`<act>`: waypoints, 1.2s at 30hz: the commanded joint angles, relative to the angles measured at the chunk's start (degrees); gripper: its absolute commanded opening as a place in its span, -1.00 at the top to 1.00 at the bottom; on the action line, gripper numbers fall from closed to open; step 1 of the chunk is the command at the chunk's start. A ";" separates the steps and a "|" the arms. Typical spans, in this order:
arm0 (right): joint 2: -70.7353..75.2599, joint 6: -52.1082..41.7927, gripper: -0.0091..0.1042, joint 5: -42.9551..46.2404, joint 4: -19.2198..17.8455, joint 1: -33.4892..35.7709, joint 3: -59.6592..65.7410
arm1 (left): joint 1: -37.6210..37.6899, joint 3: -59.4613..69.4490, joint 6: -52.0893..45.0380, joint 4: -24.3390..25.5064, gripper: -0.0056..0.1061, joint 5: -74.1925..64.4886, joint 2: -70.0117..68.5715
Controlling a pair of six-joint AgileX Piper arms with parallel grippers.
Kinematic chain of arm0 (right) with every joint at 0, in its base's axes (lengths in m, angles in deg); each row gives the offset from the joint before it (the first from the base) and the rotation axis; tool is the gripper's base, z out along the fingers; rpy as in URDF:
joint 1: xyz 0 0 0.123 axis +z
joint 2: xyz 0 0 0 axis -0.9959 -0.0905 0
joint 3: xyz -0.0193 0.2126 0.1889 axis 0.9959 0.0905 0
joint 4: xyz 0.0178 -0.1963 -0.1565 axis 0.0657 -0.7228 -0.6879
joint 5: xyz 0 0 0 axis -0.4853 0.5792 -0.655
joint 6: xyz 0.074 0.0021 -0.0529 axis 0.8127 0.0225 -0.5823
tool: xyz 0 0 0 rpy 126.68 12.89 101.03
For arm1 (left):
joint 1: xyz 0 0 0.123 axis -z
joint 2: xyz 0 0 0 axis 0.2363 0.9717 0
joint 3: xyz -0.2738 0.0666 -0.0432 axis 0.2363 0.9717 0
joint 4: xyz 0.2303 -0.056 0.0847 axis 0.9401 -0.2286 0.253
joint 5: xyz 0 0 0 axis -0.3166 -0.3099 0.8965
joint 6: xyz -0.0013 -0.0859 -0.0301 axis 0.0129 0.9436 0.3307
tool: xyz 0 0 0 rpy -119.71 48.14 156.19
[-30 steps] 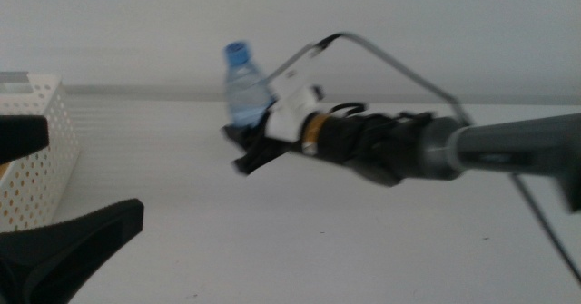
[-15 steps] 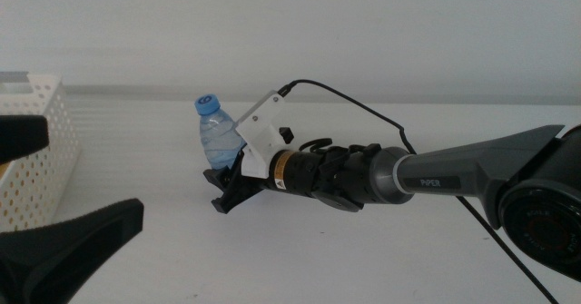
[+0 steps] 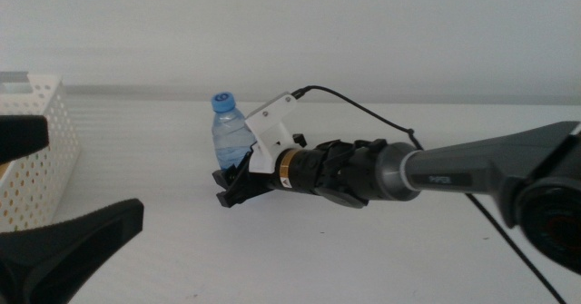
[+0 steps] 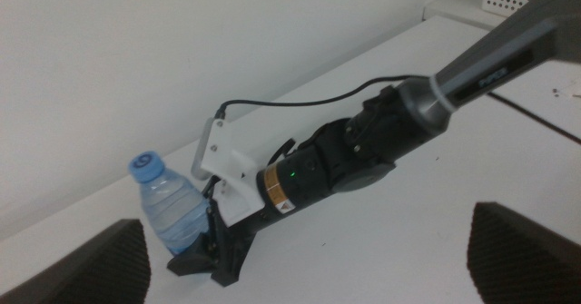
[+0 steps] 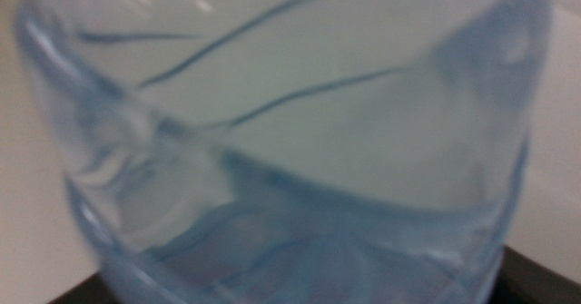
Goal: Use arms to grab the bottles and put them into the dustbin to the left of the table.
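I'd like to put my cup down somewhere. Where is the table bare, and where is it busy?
Bare: the table in front of the right arm, and behind it toward the wall. Busy: the middle, where the right gripper holds the water bottle, and the left edge with the basket and left gripper.

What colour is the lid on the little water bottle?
Blue. The cap on the water bottle shows best in the left wrist view.

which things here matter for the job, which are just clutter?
Job:
- water bottle, held low by right gripper
- dustbin at table's left
- left gripper, open, waiting

Clutter:
- nothing else seen
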 commanded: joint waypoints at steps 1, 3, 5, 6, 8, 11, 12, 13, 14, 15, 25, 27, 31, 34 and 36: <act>3.30 3.66 -0.36 -0.86 -2.04 0.04 1.67 | 0.32 0.21 0.37 -0.16 -0.78 1.01 -0.30; 6.12 7.24 -0.36 -0.85 -5.54 0.17 4.23 | 0.32 0.21 0.37 -0.16 -0.78 1.01 -0.30; 9.34 11.16 -0.36 -0.85 -11.65 0.26 7.20 | 0.32 0.21 0.37 -0.16 -0.78 1.01 -0.30; 11.06 13.29 -0.36 -0.68 -15.02 0.41 8.52 | 0.32 0.21 0.37 -0.16 -0.78 1.01 -0.30; 14.25 18.68 -0.40 -0.04 -21.08 0.61 11.75 | 0.32 0.21 0.37 -0.16 -0.78 1.01 -0.30; 18.91 26.12 -0.48 -0.04 -26.88 1.02 16.13 | 0.32 0.21 0.37 -0.16 -0.78 1.01 -0.30; 20.37 27.98 -0.52 -0.37 -28.44 1.26 17.64 | 0.32 0.21 0.37 -0.16 -0.78 1.01 -0.30; 22.22 30.03 -0.56 -0.37 -30.63 1.26 19.23 | 0.32 0.21 0.37 -0.16 -0.78 1.01 -0.30; 24.12 32.13 -0.59 -0.37 -32.51 1.26 20.77 | 0.32 0.21 0.37 -0.16 -0.78 1.01 -0.30; 26.16 34.29 -0.62 -0.37 -34.35 1.26 22.25 | 0.32 0.21 0.37 -0.16 -0.78 1.01 -0.30; 52.75 51.53 -0.68 -8.12 -50.02 1.26 34.15 | 0.32 0.21 0.37 -0.16 -0.78 1.01 -0.30; 58.47 53.14 -0.68 -8.12 -50.62 1.26 35.17 | 0.32 0.21 0.37 -0.16 -0.78 1.01 -0.30; 67.46 53.80 -0.68 -8.61 -51.31 1.26 35.65 | 0.32 0.21 0.37 -0.16 -0.78 1.01 -0.30; 71.94 53.67 -0.68 -10.69 -51.31 1.26 35.65 | 0.32 0.21 0.37 -0.16 -0.78 1.01 -0.30; 73.64 53.52 -0.68 -12.40 -51.43 1.26 35.65 | 0.32 0.21 0.37 -0.16 -0.78 1.01 -0.30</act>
